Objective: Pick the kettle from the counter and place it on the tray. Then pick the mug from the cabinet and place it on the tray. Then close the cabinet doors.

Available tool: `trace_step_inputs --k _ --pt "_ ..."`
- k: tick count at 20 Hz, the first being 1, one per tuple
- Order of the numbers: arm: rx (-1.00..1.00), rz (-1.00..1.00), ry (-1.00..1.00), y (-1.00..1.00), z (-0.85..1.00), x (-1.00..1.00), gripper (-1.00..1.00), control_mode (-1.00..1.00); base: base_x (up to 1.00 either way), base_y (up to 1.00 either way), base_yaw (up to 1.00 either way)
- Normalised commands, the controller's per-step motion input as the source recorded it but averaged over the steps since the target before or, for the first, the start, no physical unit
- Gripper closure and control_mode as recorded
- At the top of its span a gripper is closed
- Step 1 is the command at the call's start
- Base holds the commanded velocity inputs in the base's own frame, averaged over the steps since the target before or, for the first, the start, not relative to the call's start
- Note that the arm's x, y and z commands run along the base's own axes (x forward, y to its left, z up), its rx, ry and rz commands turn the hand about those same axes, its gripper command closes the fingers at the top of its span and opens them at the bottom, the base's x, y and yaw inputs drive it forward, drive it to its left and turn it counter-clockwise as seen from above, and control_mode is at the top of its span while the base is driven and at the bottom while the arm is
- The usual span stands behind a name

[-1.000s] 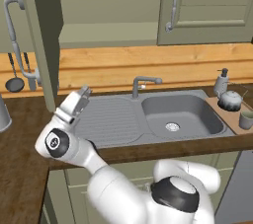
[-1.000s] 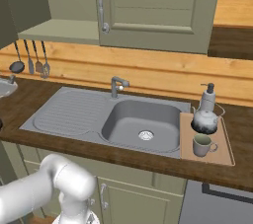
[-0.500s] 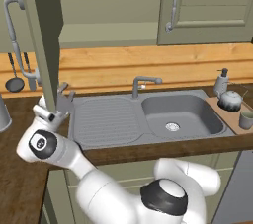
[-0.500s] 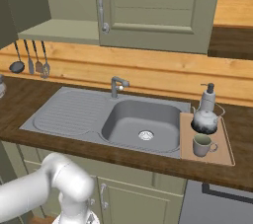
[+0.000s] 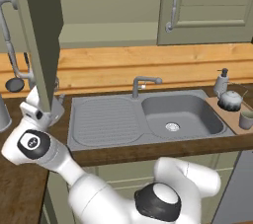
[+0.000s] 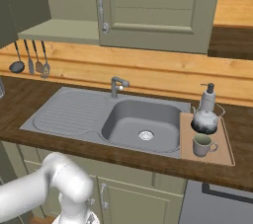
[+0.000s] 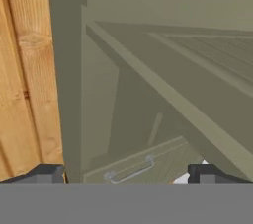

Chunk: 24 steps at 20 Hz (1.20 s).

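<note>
You have the flat pale light-wood rectangular tray [image 6: 222, 155] lying at the right end of the dark brown wood-grain tabletop [image 6: 20, 104], just beside the right rim of the inset grey sink [image 6: 118, 124]; its long axis runs from the tabletop's back edge toward its front edge. On the tray's back half stands the small squat shiny silver kettle [image 6: 204, 121], upright, its thin wire handle arched over the top; you cannot tell which way its spout points. On the front half, just before the kettle, stands the small dull grey mug [image 6: 202, 144], upright, with its side handle turned toward the tray's right edge.

Above the sink, the right tall olive-grey panelled cabinet door [image 6: 158, 8] lies flat against the olive-grey wall cabinet [image 5: 111, 1], its long grey bar handle vertical. The left cabinet door [image 5: 42, 35] stands swung out, edge-on toward you in the left base view.

Your gripper [image 5: 43, 112] sits at the lower edge of that swung-out door, near the tabletop's left end. The fingers [image 7: 47, 172] stand wide apart, holding nothing.
</note>
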Motion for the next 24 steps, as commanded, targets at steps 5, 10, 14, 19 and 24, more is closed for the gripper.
trace_step_inputs --k 5,10,14,19,24 --pt "0.00 0.00 0.03 0.01 0.32 0.00 -1.00 -1.00 0.00 0.00 0.00" --pt "0.00 0.02 0.04 0.01 -0.09 0.00 -1.00 -1.00 0.00 0.00 0.00" --pt "0.00 0.05 0.10 0.14 -0.11 0.04 -1.00 -1.00 0.00 0.00 0.00" --pt "0.00 0.06 0.14 0.58 0.05 0.04 -1.00 -1.00 0.00 0.00 0.00" --pt "0.00 0.03 0.11 0.54 0.29 0.00 -1.00 -1.00 0.00 0.00 0.00"
